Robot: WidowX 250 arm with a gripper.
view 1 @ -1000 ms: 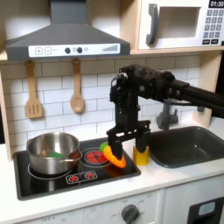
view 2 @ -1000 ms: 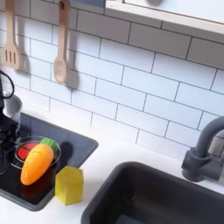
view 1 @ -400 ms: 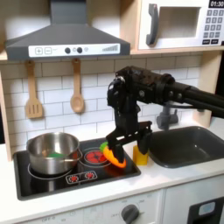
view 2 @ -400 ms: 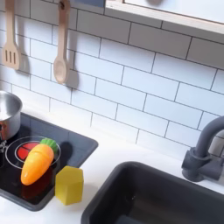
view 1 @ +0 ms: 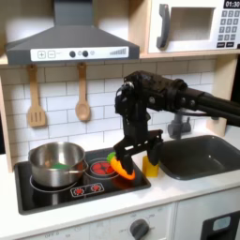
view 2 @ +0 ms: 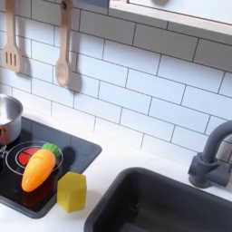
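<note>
Gripper (view 1: 137, 150) hung over the right part of the stovetop (view 1: 56, 192), pointing down, jaws spread with nothing between them. Fingers (view 1: 155, 142) stood apart on either side of open space.

Toy carrot (view 1: 119, 166) lay behind the gripper, slightly toward the first exterior view's left of the fingertips, on the right burner. Gripper was in front of it and higher; contact can't be confirmed from this angle. In the second exterior view the carrot (view 2: 37, 168) lay flat on the red burner, green top pointing toward the backsplash, orange tip toward the counter edge.

Yellow block (view 1: 151, 166) stood just beside the carrot, to the first exterior view's right of the gripper and lower, on the counter at the stovetop edge. In the second exterior view the block (view 2: 72, 191) sat just off the carrot's tip end, near but not clearly touching.

Steel pot (view 1: 54, 162) sat on the left burner, well to the first exterior view's left of the gripper, something green inside. Sink (view 1: 202, 156) lay to the first exterior view's right of the gripper, faucet (view 1: 178, 122) behind it.

Spatula (view 1: 36, 98) and wooden spoon (view 1: 82, 94) hung on the tile wall above and to the first exterior view's left of the gripper.
</note>
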